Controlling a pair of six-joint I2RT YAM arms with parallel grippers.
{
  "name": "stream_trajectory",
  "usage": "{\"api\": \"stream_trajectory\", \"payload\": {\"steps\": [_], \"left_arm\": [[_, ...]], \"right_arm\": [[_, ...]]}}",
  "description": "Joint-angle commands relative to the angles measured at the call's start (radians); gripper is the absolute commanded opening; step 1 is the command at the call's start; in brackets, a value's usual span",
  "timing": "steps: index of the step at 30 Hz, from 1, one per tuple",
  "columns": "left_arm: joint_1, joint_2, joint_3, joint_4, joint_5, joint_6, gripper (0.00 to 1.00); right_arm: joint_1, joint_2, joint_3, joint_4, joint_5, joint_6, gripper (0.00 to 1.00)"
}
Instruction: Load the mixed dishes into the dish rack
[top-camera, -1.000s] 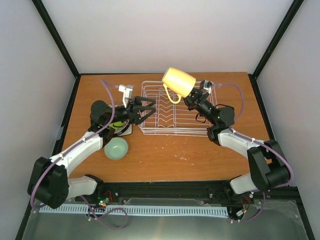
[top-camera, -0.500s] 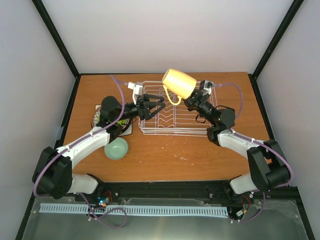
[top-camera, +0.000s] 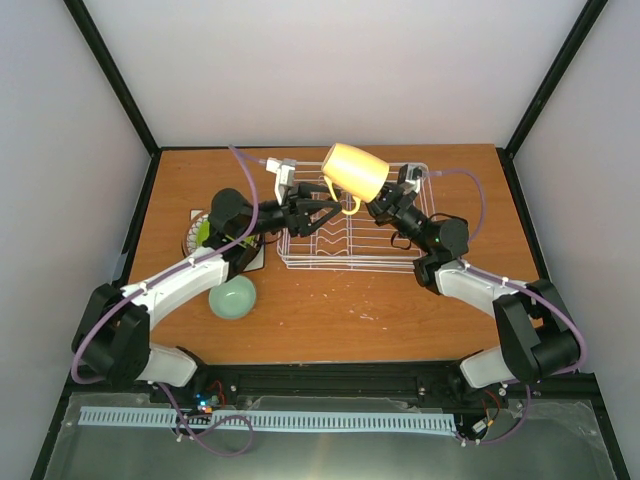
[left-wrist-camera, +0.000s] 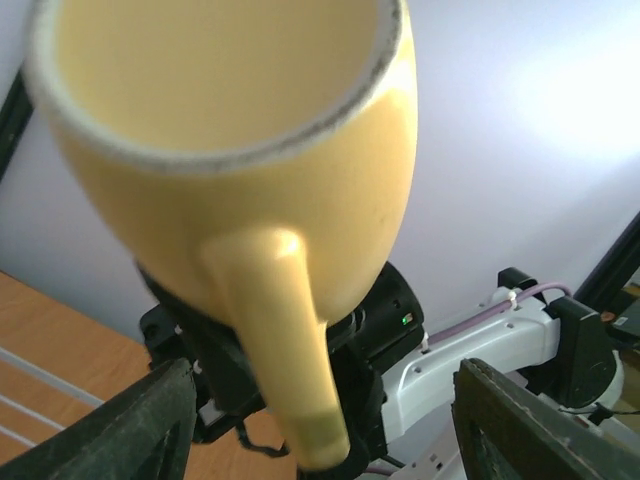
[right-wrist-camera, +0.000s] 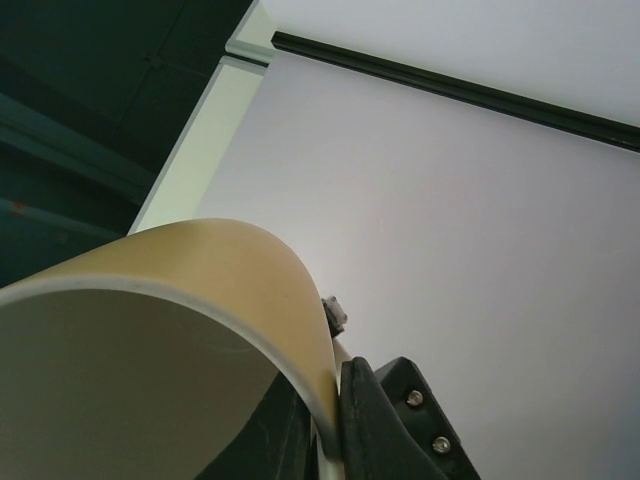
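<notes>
A pale yellow handled mug is shown tilted, handle down, raised above the white wire dish rack. A pale mint bowl is seen upright left of the rack, near partly hidden stacked plates.

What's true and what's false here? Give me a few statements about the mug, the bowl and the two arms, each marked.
The right gripper holds the yellow mug up over the dish rack. True.
The mint bowl lies in the rack. False: it sits on the table, outside the rack.
The left gripper is open beside the mug's handle. True.
Plates fill the rack. False: its visible slots hold none.
</notes>
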Motion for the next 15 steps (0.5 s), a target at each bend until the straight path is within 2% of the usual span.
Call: {"api": "stream_trajectory", "payload": {"steps": [1, 4, 6, 9, 15], "left_arm": [[-0.037, 0.033, 0.075, 0.040, 0.011, 0.009, 0.67], [-0.038, 0.038, 0.078, 0.034, 0.008, 0.018, 0.54], [-0.038, 0.040, 0.084, 0.022, 0.010, 0.030, 0.38], [-0.038, 0.046, 0.108, -0.027, 0.016, 0.056, 0.02], [-0.039, 0.033, 0.125, -0.101, 0.006, 0.101, 0.01]], "right_arm": [[0.008, -0.048, -0.011, 0.061, 0.004, -0.022, 0.03], [0.009, -0.056, -0.013, 0.052, -0.001, -0.025, 0.03], [0.009, -0.057, -0.014, 0.048, -0.002, -0.025, 0.03], [0.009, -0.053, -0.012, 0.051, -0.003, -0.024, 0.03], [0.008, -0.037, 0.001, 0.059, -0.004, -0.025, 0.03]]}}
